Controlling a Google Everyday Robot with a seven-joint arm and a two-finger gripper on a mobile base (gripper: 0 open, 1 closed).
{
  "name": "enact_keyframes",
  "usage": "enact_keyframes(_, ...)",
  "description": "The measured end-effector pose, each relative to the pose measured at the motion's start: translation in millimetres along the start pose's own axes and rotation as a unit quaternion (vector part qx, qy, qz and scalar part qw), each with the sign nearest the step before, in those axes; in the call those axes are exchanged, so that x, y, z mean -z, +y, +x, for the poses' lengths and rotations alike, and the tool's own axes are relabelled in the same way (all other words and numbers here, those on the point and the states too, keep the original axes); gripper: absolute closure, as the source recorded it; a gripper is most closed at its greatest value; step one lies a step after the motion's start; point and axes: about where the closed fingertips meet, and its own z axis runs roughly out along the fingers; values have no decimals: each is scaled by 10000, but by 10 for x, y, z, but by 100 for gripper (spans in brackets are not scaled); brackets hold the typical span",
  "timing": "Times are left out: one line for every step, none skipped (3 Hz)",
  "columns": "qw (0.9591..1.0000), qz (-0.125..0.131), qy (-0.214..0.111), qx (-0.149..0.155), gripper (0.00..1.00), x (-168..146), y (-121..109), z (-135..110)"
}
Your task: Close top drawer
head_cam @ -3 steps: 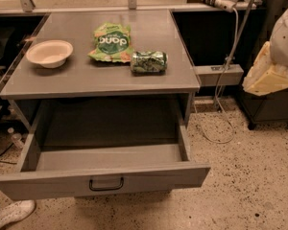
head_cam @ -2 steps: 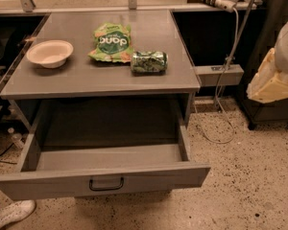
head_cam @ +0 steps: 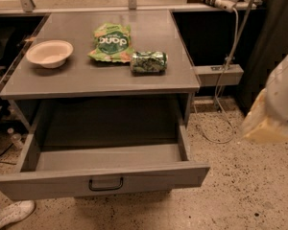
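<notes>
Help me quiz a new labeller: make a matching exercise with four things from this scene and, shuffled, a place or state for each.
Things:
1 bowl
2 can
3 top drawer
4 gripper

Places or states:
A pulled out, open
B right edge of the view, away from the drawer
C left side of the cabinet top
D lying on its side, just right of the green bag

Pairs: 1-C, 2-D, 3-A, 4-B.
</notes>
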Motion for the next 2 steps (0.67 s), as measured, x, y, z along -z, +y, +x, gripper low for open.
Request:
enact_keyframes(9989, -450, 29, -84, 100, -325, 364, -32)
enact_keyframes(9987, -503, 60, -84, 100, -367, 404, -14)
